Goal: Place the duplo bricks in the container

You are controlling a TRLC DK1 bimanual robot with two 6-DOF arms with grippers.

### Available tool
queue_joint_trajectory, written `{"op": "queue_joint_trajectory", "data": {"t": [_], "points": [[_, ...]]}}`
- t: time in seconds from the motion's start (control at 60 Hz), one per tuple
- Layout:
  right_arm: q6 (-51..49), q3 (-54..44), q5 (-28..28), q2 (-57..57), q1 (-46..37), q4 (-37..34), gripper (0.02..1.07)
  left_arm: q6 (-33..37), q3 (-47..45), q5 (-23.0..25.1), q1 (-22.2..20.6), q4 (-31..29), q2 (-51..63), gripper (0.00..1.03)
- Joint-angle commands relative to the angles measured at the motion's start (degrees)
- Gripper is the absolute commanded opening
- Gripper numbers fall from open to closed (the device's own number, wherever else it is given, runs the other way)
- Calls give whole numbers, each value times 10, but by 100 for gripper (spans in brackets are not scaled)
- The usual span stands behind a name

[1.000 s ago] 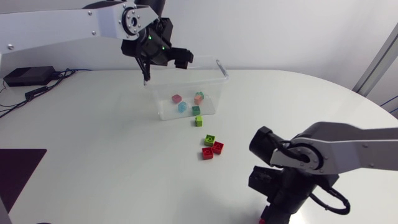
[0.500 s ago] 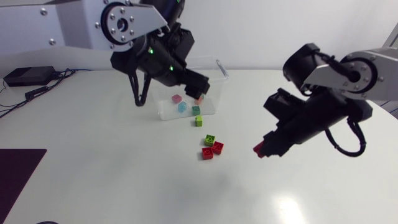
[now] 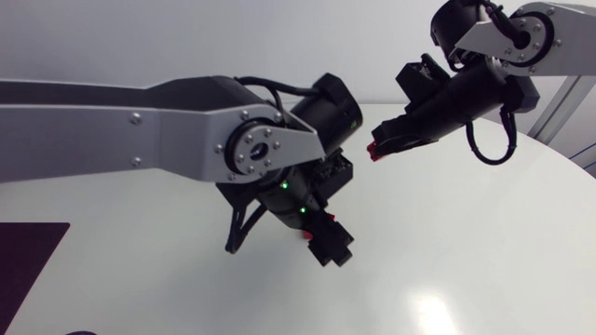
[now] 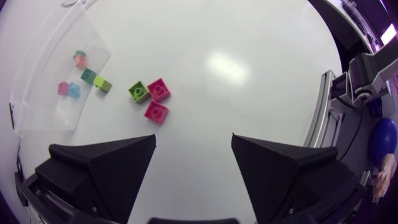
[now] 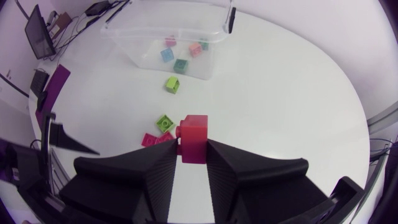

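Note:
My right gripper [image 3: 382, 146] hangs high over the table's far right, shut on a red duplo brick [image 5: 194, 137] that sticks out beyond its fingertips [image 3: 373, 150]. The clear plastic container [image 5: 214, 30] stands far ahead of it with several small bricks inside: blue [image 5: 166, 55], green [image 5: 181, 65] and pink. My left gripper [image 4: 193, 146] is open and empty above the table's middle. Ahead of it lie a green brick [image 4: 137, 91] and two red bricks [image 4: 158, 89] [image 4: 155, 111]. A lime brick [image 4: 104, 84] lies just outside the container [image 4: 37, 68]. In the head view my left arm [image 3: 251, 149] hides the container.
The white table [image 3: 466, 251] is bare to the right of the loose bricks and towards its rounded front edge. A dark mat [image 3: 28, 256] lies at the front left corner. Cables and a black box sit beyond the container at the far left [image 5: 99, 7].
My right gripper has risen from the front right to high at the far right, carrying the red brick. My left arm swung from over the container to the table's middle.

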Motion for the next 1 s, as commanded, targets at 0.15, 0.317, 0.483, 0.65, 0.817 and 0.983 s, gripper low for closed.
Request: {"op": "queue_joint_trajectory", "data": {"t": [0.15, 0.317, 0.483, 0.65, 0.817, 0.983], "points": [[36, 66, -12, 51, -25, 27, 32, -3, -30, 16, -44, -19, 36, 84], [48, 101, -22, 72, -35, 31, 32, -13, -37, 31, -67, -22, 49, 84], [67, 116, -30, 81, -50, 52, 32, -19, -17, 49, -86, -42, 76, 84], [71, 125, -42, 90, -64, 61, 32, -25, 7, 76, -108, -71, 102, 84], [79, 131, -57, 93, -78, 77, 32, -32, 34, 98, -126, -87, 126, 84], [86, 133, -66, 93, -94, 84, 32, -43, 53, 120, -140, -101, 156, 84]]}}
